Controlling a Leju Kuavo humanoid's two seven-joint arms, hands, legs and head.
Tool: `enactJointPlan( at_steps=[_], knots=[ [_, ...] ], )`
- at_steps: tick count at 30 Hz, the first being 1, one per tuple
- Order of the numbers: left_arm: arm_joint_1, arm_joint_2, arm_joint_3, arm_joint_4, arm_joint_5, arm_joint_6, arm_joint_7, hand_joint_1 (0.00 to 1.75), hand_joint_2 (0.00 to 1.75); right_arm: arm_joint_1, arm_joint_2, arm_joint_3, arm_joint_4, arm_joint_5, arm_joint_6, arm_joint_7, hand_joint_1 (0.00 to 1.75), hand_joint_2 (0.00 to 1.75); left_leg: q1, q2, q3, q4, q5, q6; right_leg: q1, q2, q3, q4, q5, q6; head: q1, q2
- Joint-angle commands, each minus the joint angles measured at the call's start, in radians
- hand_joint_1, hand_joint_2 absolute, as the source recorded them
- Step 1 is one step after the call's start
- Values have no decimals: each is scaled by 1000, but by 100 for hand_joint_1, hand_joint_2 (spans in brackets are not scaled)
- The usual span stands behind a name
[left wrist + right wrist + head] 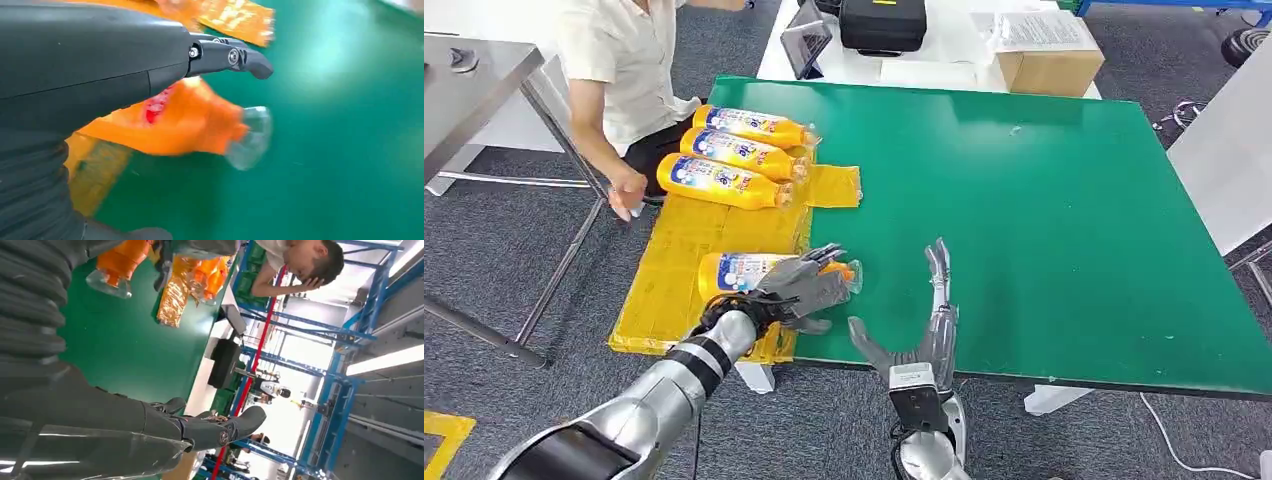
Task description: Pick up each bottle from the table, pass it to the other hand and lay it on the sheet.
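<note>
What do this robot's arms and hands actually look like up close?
Both arms are shiny silver metal; the left arm has black bands near the wrist. The left hand and right hand are grey, with slim, jointed, darker fingers showing small screws. A grey ribbed cover sits behind the right hand.

- Left arm comes in from the lower left of the head view, silver with a dark banded wrist, angled up toward the middle of the frame.
- Left hand (809, 285) sits just left of center, palm down, fingers open over the bottle (754, 272).
- Left wrist view: one dark finger (235, 57) sticks out over the orange bottle, a bit blurry.
- Right arm rises from the bottom center, forearm pretty much vertical.
- Right hand (924, 325) holds nothing, fingers straight and pointing up-frame, thumb splayed out to the left.
</note>
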Motion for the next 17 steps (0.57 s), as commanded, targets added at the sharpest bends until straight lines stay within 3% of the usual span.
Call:
enactJointPlan(
  at_steps=[1, 2, 3, 5, 8, 15, 17],
  knots=[
    [128, -13, -11, -295, 155, 20, -70, 0, 175, 2, -28, -8, 12, 11, -2, -1, 0, 175, 0, 0, 5, -1, -2, -1, 0, 1, 5, -1, -2, -2, 0, 0],
    [128, -13, -11, -295, 155, 20, -70, 0, 175, 2, -28, -8, 12, 11, -2, -1, 0, 175, 0, 0, 3, -1, -1, -1, 0, 0, 3, -1, -1, -1, 0, 0],
    [217, -14, -5, -457, 302, 22, -83, 0, 175, 16, -40, 6, -23, -25, -2, -1, 0, 175, 1, 0, 4, 0, -2, -1, 1, 0, 4, 0, -2, -2, 0, 0],
    [273, -12, -15, -548, 425, 33, -89, 0, 175, 25, -57, 34, -55, -100, 5, -1, 0, 175, 0, 1, 5, -1, -2, -1, 0, 1, 4, -1, -2, -1, 0, 0],
    [336, -1, -26, -648, 580, 15, -70, 0, 175, 57, -59, 12, -114, -216, 100, -1, 0, 175, 0, 3, 4, -1, -3, -2, 0, 3, 3, 0, -2, -1, 0, 0],
    [336, -1, -26, -648, 580, 15, -70, 0, 175, 57, -59, 12, -114, -216, 100, -1, 0, 175, 0, 0, 2, -1, -2, -2, 1, 1, 2, -1, -1, -1, 0, 0],
    [377, 1, -11, -696, 746, -2, -71, 0, 175, 95, -54, -36, -186, -300, 221, -1, 0, 175, 1, 1, 6, -1, -3, -3, 1, 1, 5, -1, -2, -2, 0, 0]
  ],
)
